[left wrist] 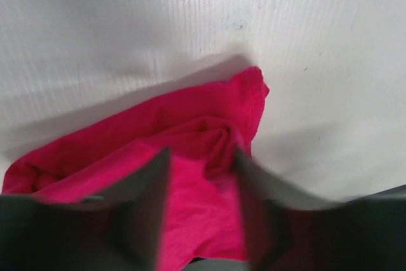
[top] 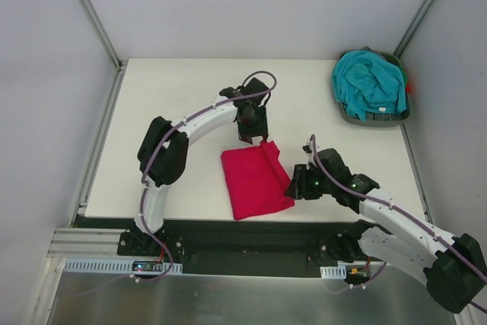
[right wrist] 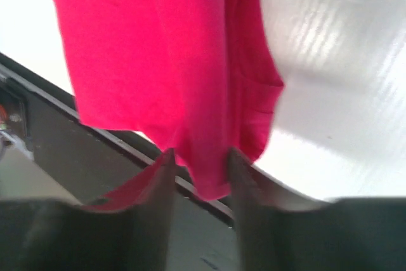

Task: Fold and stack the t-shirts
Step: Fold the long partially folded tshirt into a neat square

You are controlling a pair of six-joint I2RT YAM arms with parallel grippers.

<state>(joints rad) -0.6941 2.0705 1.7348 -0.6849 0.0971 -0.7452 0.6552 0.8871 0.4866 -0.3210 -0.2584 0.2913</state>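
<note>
Top external view first: the red t-shirt is lying mostly flat on the white surface, near the front edge and roughly in the middle between the two arms. It looks folded into a roughly square shape, a bit skewed. The left arm reaches over to the shirt's far edge, with its jaws right at the far right corner. The right arm comes in low from the other side, and its jaws meet the cloth at the near right corner.

Left wrist cam: the left jaws are opening over a bunched-up bit of the red fabric, with wrinkles pulling in toward the jaws. One dark finger sits on either side of it.

Right wrist cam is pretty much the same deal. The right jaws are opening around a corner of the red shirt, and the tip of the cloth pokes down between the fingers. It's blurry though.

The teal t-shirt is crumpled up in the dark tray at the far right corner, well apart from everything else.
</note>
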